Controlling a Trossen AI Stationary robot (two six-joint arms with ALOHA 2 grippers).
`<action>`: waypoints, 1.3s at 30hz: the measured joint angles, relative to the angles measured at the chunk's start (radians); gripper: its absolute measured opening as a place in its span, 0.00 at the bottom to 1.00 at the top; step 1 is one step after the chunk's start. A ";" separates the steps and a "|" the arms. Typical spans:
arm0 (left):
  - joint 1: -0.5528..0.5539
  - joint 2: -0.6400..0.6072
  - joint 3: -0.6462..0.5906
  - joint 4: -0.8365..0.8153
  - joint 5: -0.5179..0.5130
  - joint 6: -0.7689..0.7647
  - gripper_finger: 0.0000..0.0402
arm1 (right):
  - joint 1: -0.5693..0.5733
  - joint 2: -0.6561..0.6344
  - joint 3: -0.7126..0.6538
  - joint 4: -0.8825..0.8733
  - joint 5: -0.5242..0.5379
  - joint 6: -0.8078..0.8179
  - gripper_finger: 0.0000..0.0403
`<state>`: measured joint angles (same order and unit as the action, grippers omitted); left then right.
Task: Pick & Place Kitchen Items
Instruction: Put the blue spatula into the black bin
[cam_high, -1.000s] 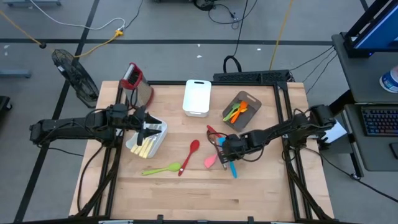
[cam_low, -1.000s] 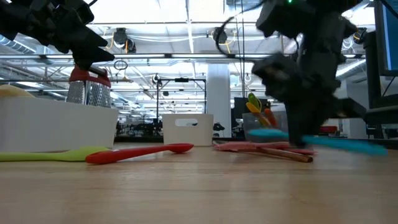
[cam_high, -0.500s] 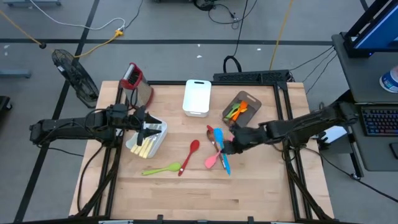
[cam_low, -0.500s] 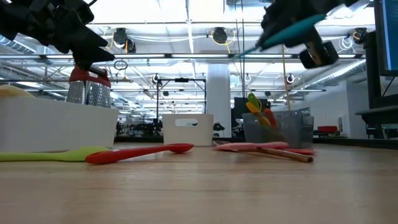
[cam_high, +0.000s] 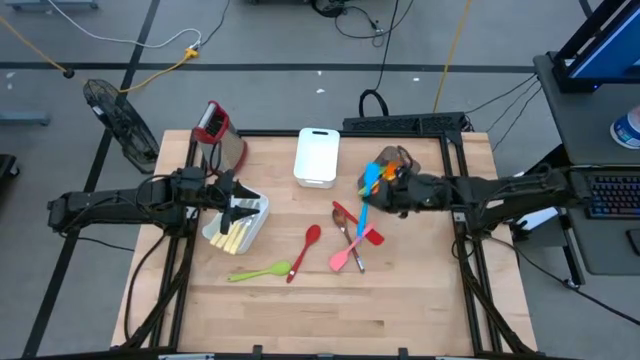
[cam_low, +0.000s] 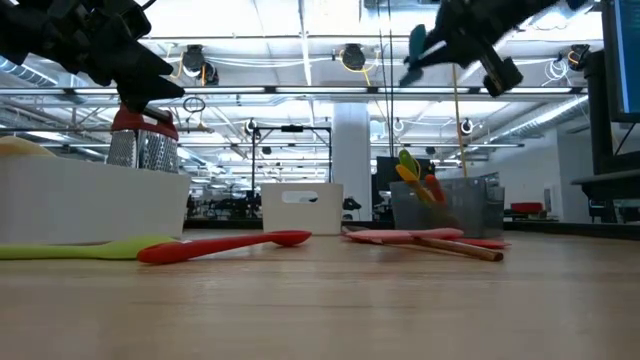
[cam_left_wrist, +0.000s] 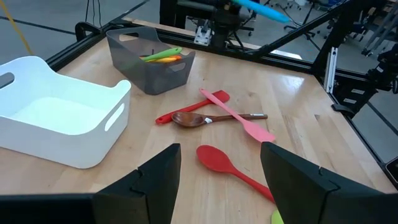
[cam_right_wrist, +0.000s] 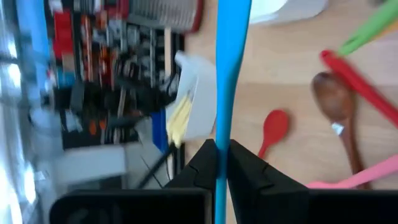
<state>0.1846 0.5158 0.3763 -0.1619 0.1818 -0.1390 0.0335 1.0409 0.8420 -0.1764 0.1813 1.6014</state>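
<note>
High view: the right pincer (cam_high: 385, 193) is clenched on a blue spatula (cam_high: 366, 203), held above the table (cam_high: 400, 300) just beside the grey bin (cam_high: 398, 160). A pink spatula (cam_high: 348, 256) and a wooden spoon (cam_high: 347, 232) lie on the table below this pincer. The left pincer (cam_high: 238, 205) hangs over a white bin (cam_high: 252, 232) of pale-yellow-handled cutlery (cam_high: 232, 240).

Low view: the blue spatula (cam_low: 416, 44) is raised well above the grey bin (cam_low: 460, 205).

Left wrist view: the left pincer (cam_left_wrist: 219, 180) is released, fingers apart, with a red spoon (cam_left_wrist: 231, 169) ahead of it.

Right wrist view: the right pincer's fingers (cam_right_wrist: 202, 165) grip the blue spatula (cam_right_wrist: 231, 56) shaft.
</note>
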 joint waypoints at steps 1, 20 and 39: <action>0.000 0.000 0.000 0.000 0.000 0.000 0.57 | -0.019 -0.022 -0.022 0.001 -0.005 0.026 0.03; 0.000 0.000 0.000 0.000 0.000 0.003 0.57 | -0.338 -0.278 -0.601 0.476 -0.153 0.471 0.03; 0.000 0.000 0.000 0.000 0.000 0.000 0.57 | -0.512 -0.277 -0.639 0.525 -0.291 0.480 0.07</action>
<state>0.1844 0.5157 0.3763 -0.1616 0.1818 -0.1387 -0.4786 0.7635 0.2028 0.3481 -0.1097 2.0819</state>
